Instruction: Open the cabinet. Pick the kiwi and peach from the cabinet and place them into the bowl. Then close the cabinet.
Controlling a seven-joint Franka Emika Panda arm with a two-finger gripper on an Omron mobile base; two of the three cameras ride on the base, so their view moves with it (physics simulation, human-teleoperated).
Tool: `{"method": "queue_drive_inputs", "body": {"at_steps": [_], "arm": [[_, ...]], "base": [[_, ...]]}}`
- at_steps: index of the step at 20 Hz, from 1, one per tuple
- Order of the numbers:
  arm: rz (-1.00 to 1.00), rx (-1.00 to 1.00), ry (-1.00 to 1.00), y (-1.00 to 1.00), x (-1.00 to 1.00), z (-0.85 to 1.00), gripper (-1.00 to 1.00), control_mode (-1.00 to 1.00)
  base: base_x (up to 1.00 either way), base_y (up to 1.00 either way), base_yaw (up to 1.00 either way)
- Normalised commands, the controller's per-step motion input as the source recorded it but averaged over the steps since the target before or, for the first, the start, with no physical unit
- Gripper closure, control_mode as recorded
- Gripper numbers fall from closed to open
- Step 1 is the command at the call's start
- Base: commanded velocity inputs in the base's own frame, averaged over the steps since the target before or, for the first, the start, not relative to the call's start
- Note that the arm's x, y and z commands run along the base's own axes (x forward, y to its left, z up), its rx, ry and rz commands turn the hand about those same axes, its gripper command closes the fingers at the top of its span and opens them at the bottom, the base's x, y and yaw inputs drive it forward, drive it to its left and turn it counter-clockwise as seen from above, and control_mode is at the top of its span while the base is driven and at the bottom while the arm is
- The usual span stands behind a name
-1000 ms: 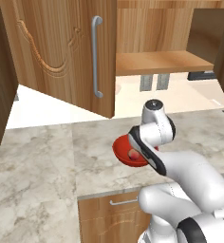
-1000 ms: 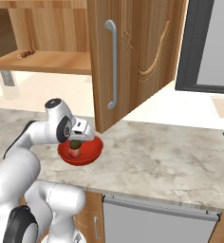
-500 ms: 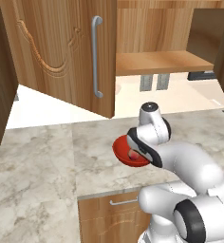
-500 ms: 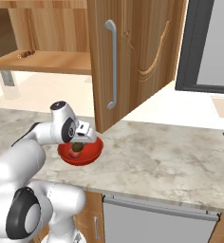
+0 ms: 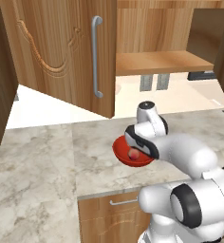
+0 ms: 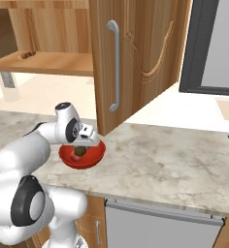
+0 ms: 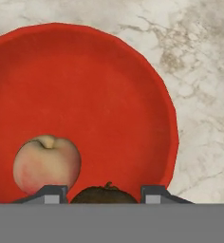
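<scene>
Left base view: red bowl (image 5: 123, 154), glossy and shallow, on the marbled stone surface (image 5: 47, 161), partly hidden by the arm; peach (image 5: 133, 153) visible inside, pinkish. Cabinet (image 5: 66, 52) open above, wooden door with carved curves and a silver bar handle (image 5: 96, 57), bare wooden shelf (image 5: 161, 61) behind.

Right base view: same bowl (image 6: 94, 154) under the gripper (image 6: 81, 145); brown round kiwi (image 6: 78, 154) in it, below the hand. Cabinet door (image 6: 136, 53) swung wide.

Hand view: bowl (image 7: 85, 85) smooth and round, holding the peach (image 7: 46, 163), pale with a pink blush, and the dark fuzzy kiwi (image 7: 104, 194) between the two fingers (image 7: 52, 193). Fingers spread apart on either side of the kiwi; contact with it cannot be told.
</scene>
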Motion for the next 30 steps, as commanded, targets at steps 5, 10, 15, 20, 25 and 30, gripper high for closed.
{"method": "queue_drive_inputs", "body": {"at_steps": [5,10,15,20,25,30], "arm": [[-0.01,0.00,0.06,0.00,0.04,-0.13,1.00,-1.00],[0.00,0.00,0.02,0.00,0.00,0.00,-1.00,-1.00],[0.00,0.00,0.00,0.00,0.02,0.00,-1.00,-1.00],[0.00,0.00,-0.17,0.00,0.00,0.00,-1.00,-1.00],[0.00,0.00,-0.27,0.00,-0.07,0.25,-1.00,-1.00],[0.00,0.00,-0.22,-0.05,-0.34,0.43,-1.00,-1.00]], "base": [[0.00,0.00,0.00],[0.00,0.00,0.00],[0.00,0.00,0.00],[0.00,0.00,0.00],[0.00,0.00,0.00],[0.00,0.00,0.00]]}}
